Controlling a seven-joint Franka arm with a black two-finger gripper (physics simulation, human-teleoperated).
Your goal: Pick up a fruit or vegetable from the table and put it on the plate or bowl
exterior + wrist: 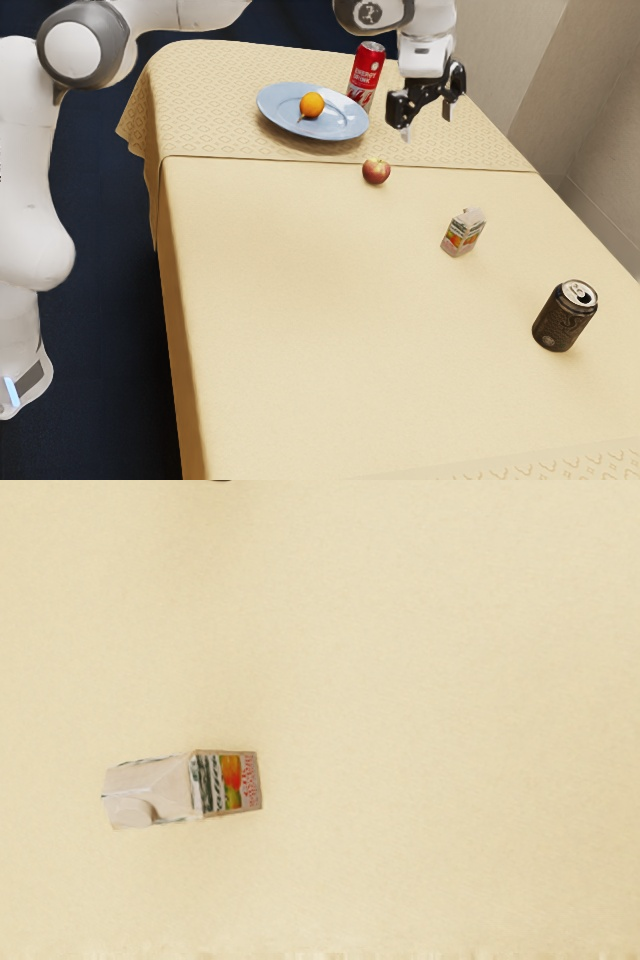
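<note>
Orange on blue: the orange (312,104) is seen resting on the plate (282,106), and the placing is judged done. The jaws are held spread and empty above the counter (300,300), near the red can (366,72). A straight lift is advised, so that can is not clipped.

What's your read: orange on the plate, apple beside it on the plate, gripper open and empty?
Wrong on the apple: in the exterior view it lies on the table, off the blue plate. The orange is on the plate; the gripper is open and empty.
</note>
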